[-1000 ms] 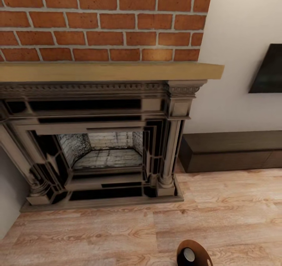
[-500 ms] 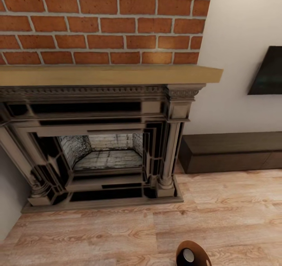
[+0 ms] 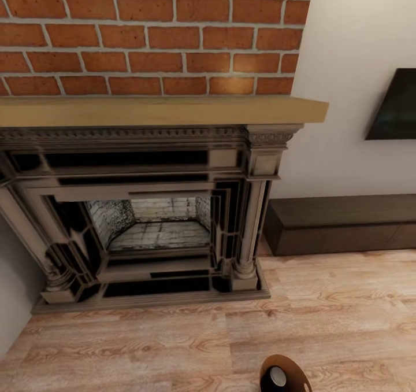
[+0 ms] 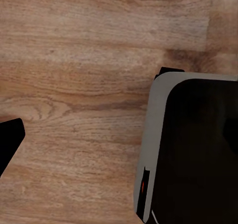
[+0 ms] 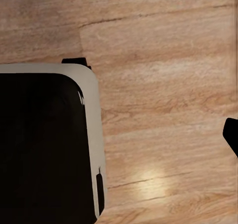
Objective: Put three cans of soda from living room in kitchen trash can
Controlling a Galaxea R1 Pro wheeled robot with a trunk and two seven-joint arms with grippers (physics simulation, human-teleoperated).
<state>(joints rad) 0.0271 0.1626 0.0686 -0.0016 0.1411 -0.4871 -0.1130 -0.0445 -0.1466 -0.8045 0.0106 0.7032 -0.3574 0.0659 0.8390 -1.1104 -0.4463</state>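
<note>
Both wrist cameras face straight down beside the robot base (image 4: 193,149). Dark fingertip (image 4: 7,140) at frame edge; jaw state indeterminate.

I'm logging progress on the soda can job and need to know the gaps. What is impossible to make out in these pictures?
- Head view: the bin is cut off by the bottom edge; one silver can top shows inside, other contents hidden.
- Head view: the television is cut by the right edge.
- Wrist views: only dark slivers at the frame edges, so each tool's state is unreadable.
</note>
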